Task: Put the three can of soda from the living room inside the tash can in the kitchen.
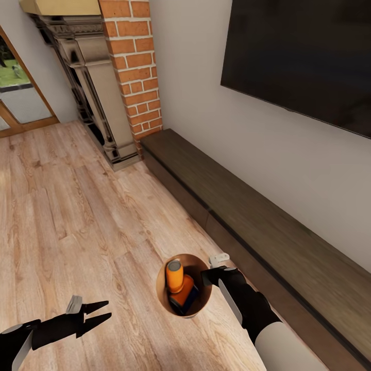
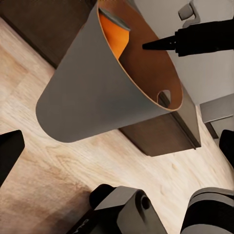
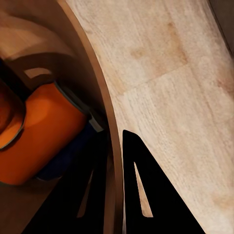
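Both grippers sit low in the head view: the right gripper (image 1: 210,277) clamps the trash can's (image 1: 206,301) rim, one finger inside, one outside; the left gripper (image 1: 102,311) hangs spread, holding nothing. Two orange soda cans (image 1: 178,282) show inside the bin beside the dark cabinet (image 1: 268,226).

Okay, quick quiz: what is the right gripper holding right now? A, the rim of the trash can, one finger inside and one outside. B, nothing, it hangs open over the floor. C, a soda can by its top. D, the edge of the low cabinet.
A: the right gripper clamps the trash can wall at its rim, one finger inside by the orange soda cans and the other outside over the floor.
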### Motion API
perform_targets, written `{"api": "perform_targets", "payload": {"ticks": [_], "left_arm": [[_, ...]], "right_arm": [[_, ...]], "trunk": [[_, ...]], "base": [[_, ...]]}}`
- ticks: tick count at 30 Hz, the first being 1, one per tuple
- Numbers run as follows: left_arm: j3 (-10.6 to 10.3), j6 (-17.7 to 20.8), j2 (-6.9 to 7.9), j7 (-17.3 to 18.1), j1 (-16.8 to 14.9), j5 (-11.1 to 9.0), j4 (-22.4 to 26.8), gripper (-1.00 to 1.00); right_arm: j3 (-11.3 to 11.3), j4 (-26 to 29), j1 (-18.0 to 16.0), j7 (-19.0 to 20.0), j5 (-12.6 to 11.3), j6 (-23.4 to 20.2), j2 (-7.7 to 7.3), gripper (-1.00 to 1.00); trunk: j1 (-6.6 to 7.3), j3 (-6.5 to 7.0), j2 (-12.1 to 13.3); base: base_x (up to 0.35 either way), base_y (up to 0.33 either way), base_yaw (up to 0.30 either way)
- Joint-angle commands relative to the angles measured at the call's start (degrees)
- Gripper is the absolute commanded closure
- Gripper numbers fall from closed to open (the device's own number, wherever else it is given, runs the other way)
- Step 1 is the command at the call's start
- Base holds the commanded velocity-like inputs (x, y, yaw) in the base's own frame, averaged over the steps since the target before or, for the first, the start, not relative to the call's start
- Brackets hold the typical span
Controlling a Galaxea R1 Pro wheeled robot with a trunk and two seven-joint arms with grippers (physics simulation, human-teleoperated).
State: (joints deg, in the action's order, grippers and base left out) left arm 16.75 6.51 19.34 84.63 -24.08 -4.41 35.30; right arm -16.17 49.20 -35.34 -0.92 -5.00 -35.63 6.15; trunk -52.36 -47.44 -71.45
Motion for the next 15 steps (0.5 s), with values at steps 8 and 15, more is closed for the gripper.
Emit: {"api": "perform_targets", "payload": {"ticks": [8, 15], "left_arm": [[0.04, 0.01, 0.00, -0.03, 0.00, 0.01, 0.02, -1.00], [0.03, 0.04, 0.00, 0.01, 0.00, 0.01, 0.10, -1.00]], "right_arm": [[-0.02, 0.02, -0.02, 0.38, -0.87, 0.04, 0.06, 1.00], [-0.08, 0.04, -0.02, 0.50, -0.89, 0.06, 0.09, 1.00]], "trunk": [[-1.75, -1.43, -3.21], [-3.29, -2.69, -6.02]], "base": [[0.000, 0.000, 0.000], [0.000, 0.000, 0.000]]}}
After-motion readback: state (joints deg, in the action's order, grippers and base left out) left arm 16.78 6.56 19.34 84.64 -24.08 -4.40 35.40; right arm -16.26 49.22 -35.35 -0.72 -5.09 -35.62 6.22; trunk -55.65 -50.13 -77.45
